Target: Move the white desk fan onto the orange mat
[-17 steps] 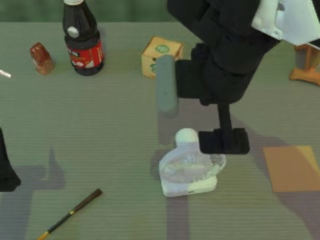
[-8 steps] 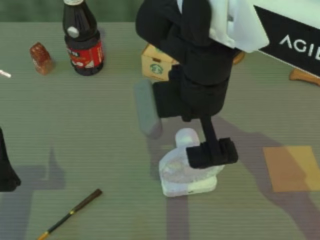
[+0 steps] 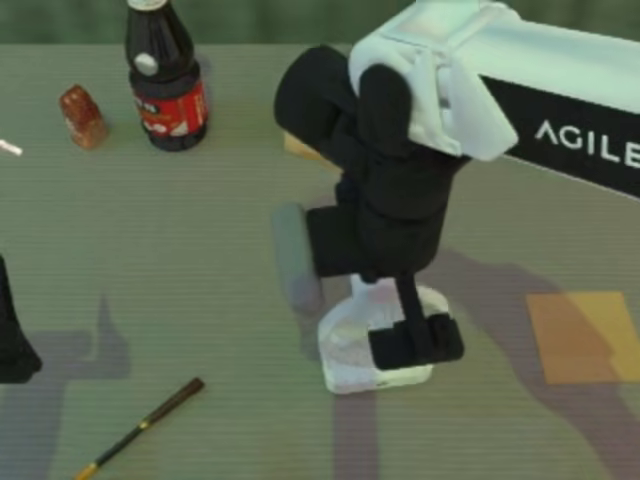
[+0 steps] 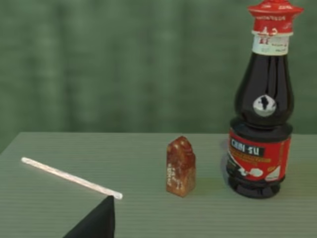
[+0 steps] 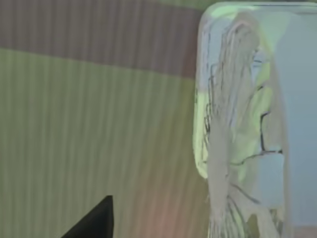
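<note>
The white desk fan (image 3: 350, 368) stands at the table's middle front, and only its rectangular base and part of the grille show beneath my right arm. My right gripper (image 3: 415, 342) hovers directly over the fan, open, with nothing held. In the right wrist view the translucent grille (image 5: 237, 124) looms very close, beside one dark fingertip (image 5: 101, 218). The orange mat (image 3: 580, 335) lies flat to the fan's right, bare. My left gripper (image 3: 12, 345) rests parked at the left edge, open.
A dark sauce bottle (image 3: 165, 85) and a red-brown stamp (image 3: 82, 116) stand at the back left. A thin brush (image 3: 140, 428) lies at the front left. A corner of a cardboard box (image 3: 298, 150) peeks out behind my right arm.
My right arm has swung left and come down, bringing its gripper from beside the fan's back to right over it. The fan and the left arm have not moved.
</note>
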`<state>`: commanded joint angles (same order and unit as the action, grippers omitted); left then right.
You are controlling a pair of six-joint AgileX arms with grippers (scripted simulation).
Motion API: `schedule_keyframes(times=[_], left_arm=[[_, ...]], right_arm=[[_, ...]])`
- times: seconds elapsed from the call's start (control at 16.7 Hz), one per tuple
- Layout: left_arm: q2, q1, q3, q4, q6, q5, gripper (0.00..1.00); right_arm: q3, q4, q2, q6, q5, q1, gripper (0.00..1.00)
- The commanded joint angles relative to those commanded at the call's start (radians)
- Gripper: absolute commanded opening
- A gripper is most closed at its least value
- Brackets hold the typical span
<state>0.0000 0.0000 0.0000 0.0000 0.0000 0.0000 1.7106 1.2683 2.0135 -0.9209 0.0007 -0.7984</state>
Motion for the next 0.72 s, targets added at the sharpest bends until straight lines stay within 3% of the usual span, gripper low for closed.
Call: schedule_keyframes(times=[0.3,0.72], left_arm=[[0.000,0.000,0.000,0.000,0.000,0.000,1.00],[0.000,0.000,0.000,0.000,0.000,0.000,1.00]], right_arm=[[-0.015,-0.015,0.001,0.000,0.000,-0.001,1.00],[-0.015,-0.015,0.001,0.000,0.000,-0.001,0.47]])
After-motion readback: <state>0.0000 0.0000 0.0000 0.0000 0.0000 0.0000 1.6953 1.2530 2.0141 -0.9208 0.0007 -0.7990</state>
